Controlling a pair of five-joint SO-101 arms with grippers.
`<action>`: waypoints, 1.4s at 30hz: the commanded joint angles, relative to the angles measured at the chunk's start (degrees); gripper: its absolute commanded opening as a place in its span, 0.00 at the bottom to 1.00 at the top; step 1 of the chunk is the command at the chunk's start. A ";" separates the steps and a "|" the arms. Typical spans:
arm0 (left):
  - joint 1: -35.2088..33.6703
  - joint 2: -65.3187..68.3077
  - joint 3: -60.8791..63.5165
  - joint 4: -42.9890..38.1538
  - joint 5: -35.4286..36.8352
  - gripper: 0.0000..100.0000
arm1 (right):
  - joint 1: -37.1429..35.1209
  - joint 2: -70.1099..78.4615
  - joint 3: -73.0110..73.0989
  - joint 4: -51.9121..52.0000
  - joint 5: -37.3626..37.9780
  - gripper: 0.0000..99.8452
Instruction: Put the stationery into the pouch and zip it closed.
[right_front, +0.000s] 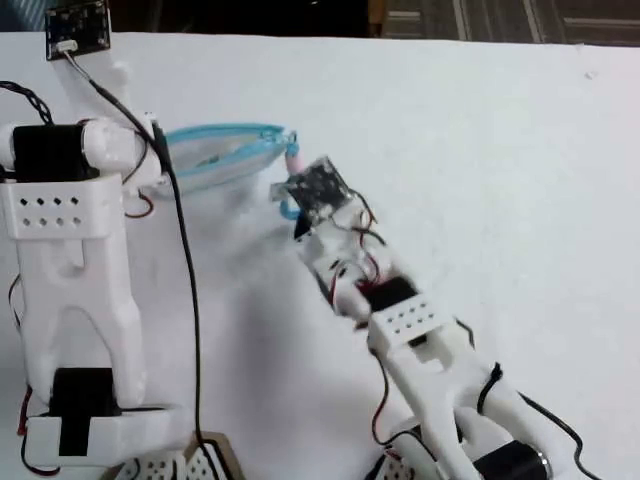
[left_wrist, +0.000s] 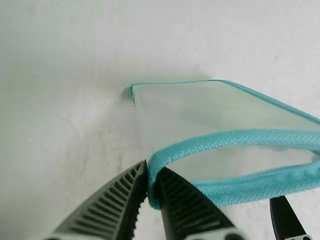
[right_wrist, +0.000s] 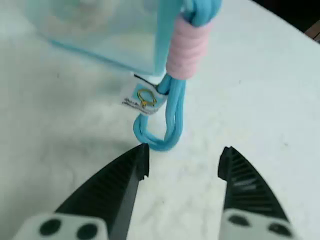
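Tag (right_wrist: 142, 99) hangs at pouch (right_wrist: 100, 35) corner, print illegible.

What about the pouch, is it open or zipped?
The pouch is open: its two teal zipper sides gape apart beside the left gripper.

Left pincer (left_wrist: 150, 174) clamped on pouch (left_wrist: 210, 110) zipper end; pouch mouth gaping

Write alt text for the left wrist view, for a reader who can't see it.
The left gripper is shut on the teal zipper band at one end of a clear pouch, whose mouth gapes open beyond the pinch. The pouch lies on a white table.
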 joint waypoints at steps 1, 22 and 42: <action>-0.75 -0.48 -1.05 -0.09 -0.44 0.02 | -1.01 1.45 1.23 -13.23 -2.46 0.22; -0.84 -0.48 -1.14 0.00 -0.44 0.02 | 3.74 40.57 -24.26 -27.38 -2.73 0.22; -0.84 -0.48 -0.88 0.00 -0.44 0.02 | 13.85 32.40 -27.34 -35.91 -2.73 0.02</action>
